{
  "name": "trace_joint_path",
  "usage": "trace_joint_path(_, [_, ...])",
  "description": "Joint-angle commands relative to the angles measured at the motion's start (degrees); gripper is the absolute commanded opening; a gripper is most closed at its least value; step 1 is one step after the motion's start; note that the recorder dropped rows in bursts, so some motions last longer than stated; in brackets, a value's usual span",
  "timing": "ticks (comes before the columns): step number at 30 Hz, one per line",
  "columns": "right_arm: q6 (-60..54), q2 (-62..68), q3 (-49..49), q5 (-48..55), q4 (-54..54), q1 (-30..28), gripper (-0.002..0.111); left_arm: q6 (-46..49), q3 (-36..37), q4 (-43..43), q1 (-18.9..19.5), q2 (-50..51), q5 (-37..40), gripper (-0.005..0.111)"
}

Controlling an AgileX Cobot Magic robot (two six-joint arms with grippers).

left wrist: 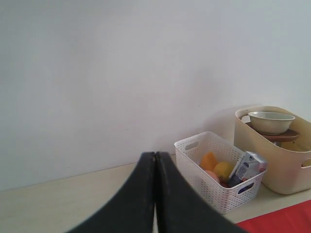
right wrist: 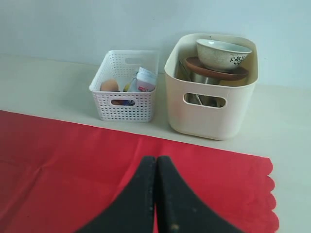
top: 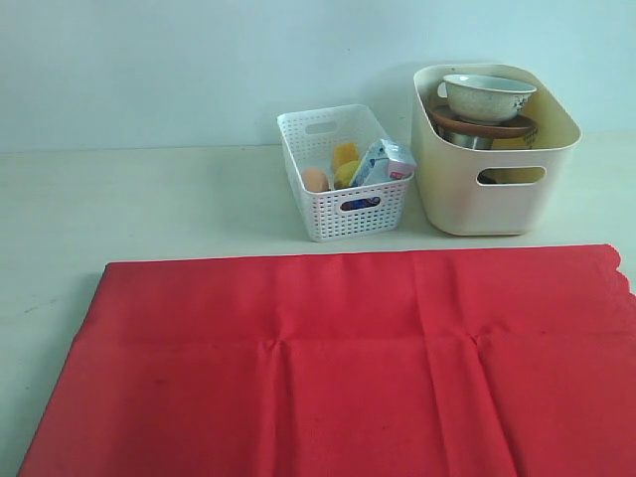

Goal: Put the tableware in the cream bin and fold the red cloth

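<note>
The red cloth (top: 338, 368) lies flat and spread over the front of the table, its scalloped edge at the right (right wrist: 269, 194). The cream bin (top: 497, 159) stands behind it at the right. Inside it the patterned bowl (top: 487, 95) rests on the terracotta plate (top: 484, 128), with the steel cup (top: 465, 140) partly visible underneath; the bowl (right wrist: 222, 52) and plate (right wrist: 216, 72) also show in the right wrist view. My left gripper (left wrist: 155, 156) is shut and empty, up above the table. My right gripper (right wrist: 156, 160) is shut and empty over the cloth. Neither arm shows in the exterior view.
A white lattice basket (top: 343, 174) stands left of the cream bin and holds an egg (top: 315, 180), a lemon (top: 346, 172) and a milk carton (top: 382, 162). Bare table (top: 139, 199) stretches to the left behind the cloth, up to a pale wall.
</note>
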Motion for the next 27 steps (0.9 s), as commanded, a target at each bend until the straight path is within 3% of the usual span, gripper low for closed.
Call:
trace_joint_path(1, [0.0,-0.3,0.3,-0.7,0.8,-0.2,0.0,0.0,-0.3,0.1,-0.4,1.2,1.6,0.0])
trace_joint_path(5, [0.0,-0.3,0.3,-0.6,1.5,-0.2,0.0,1.4,-0.3,1.9,-0.4,6.8,5.9,0.0])
trace_joint_path(10, [0.0,-0.3,0.3,0.0,1.6,-0.2,0.0,1.0,-0.3,2.4,-0.3,20.4,13.4,0.0])
trace_joint_path(13, [0.0,-0.3,0.3,2.7,3.5,-0.2,0.0,-1.8,-0.3,2.4,0.1,27.6,14.1,0.0])
trace_joint_path(14, [-0.2,-0.3,0.3,2.7,4.0,-0.2,0.0,-3.1,-0.3,2.4,0.9,29.7,14.1,0.0])
trace_joint_path(19, [-2.8,-0.3,0.3,0.7,3.8,-0.2,0.0,-6.2,-0.3,-1.0,12.3,39.5,14.5,0.0])
trace_joint_path(21, [-2.8,-0.3,0.9,-1.7,4.2,-0.2,0.0,-6.1,-0.3,-2.3,14.8,42.2,14.1,0.006])
trace_joint_path(24, [-2.6,-0.3,3.1,-3.6,4.5,-0.2,0.0,-5.5,-1.4,-3.9,15.7,46.4,15.1,0.037])
trace_joint_path(27, [-2.6,-0.3,3.1,-3.6,4.6,-0.2,0.0,2.0,-3.5,-10.0,15.7,50.0,18.4,0.057])
